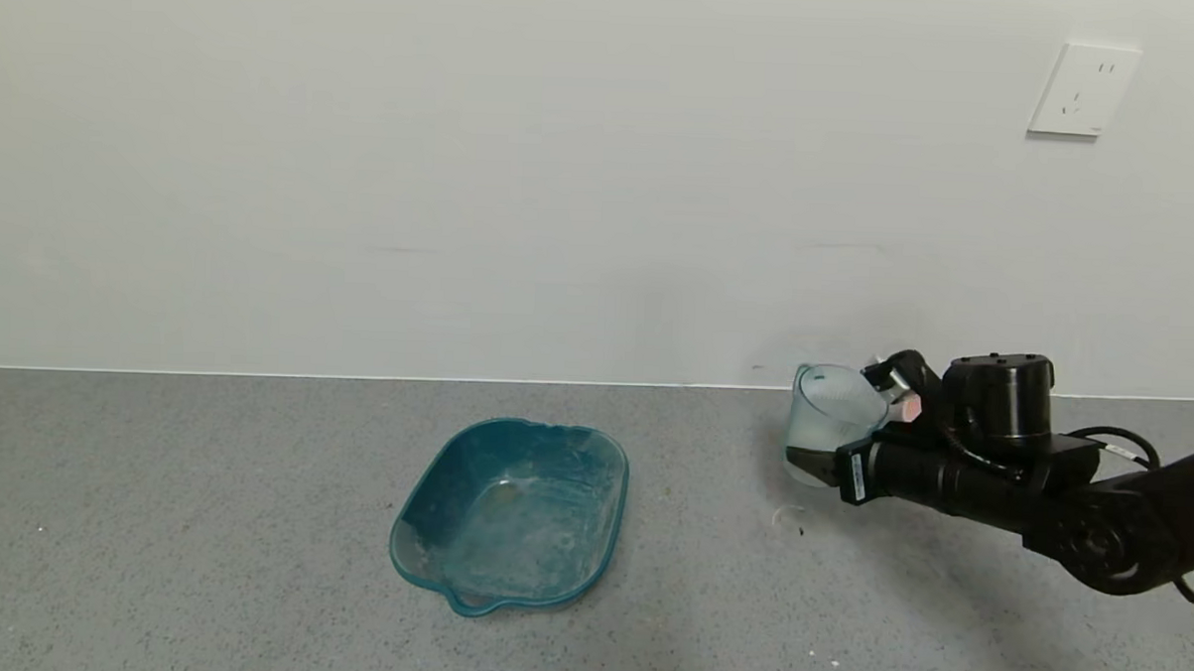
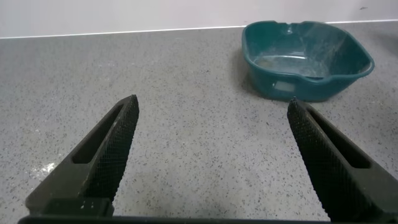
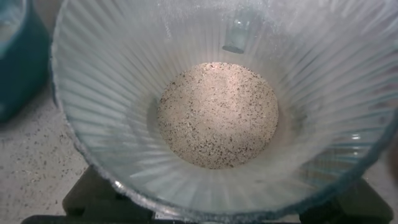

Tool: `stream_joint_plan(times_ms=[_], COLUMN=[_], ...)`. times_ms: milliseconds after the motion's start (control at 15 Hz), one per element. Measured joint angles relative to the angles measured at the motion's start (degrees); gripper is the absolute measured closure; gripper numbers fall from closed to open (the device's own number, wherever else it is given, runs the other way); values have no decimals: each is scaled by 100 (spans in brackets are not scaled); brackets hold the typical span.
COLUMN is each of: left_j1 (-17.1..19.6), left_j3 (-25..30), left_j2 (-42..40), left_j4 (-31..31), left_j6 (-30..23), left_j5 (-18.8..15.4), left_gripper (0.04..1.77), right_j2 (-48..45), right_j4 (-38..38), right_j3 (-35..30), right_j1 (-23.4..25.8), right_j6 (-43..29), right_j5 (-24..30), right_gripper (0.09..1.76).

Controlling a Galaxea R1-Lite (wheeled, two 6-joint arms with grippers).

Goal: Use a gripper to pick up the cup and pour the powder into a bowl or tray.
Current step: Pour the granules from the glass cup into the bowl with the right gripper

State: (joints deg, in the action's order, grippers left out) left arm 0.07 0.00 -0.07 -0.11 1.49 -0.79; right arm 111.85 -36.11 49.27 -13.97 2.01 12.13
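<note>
The pale blue-green ribbed cup (image 1: 835, 411) is at the right of the counter, near the back wall, in my right gripper (image 1: 852, 424), which is shut on it with a white-tipped finger (image 1: 888, 377) at the rim. The right wrist view looks straight into the cup (image 3: 124, 99). Its bottom shows a pale speckled disc (image 3: 217, 115), and I cannot tell powder there from counter seen through it. The pink bowl is mostly hidden behind my right gripper. My left gripper (image 2: 212, 102) is open and empty above bare counter, and it does not show in the head view.
A teal squarish tray (image 1: 620, 475) with handles sits at the middle of the counter, left of the cup, dusted whitish inside. It also shows in the left wrist view (image 2: 308, 87) and at the edge of the right wrist view (image 3: 15, 62). A wall socket (image 1: 1082, 89) is high on the right.
</note>
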Motion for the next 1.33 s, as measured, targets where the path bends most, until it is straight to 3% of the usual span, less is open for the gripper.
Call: stream_joint_plan(times_ms=[800, 1333], left_j1=[0, 0], left_j3=[0, 0], left_j2=[0, 0], left_j4=[0, 4], left_j6=[2, 2], left_j5=[2, 2], left_gripper=[9, 9], right_j2=[-1580, -1549], right_j4=[1668, 1637], right_j3=[419, 494], right_j1=[1655, 2645], right_j6=[1161, 2492], right_j5=[-26, -166], right_gripper=[54, 55])
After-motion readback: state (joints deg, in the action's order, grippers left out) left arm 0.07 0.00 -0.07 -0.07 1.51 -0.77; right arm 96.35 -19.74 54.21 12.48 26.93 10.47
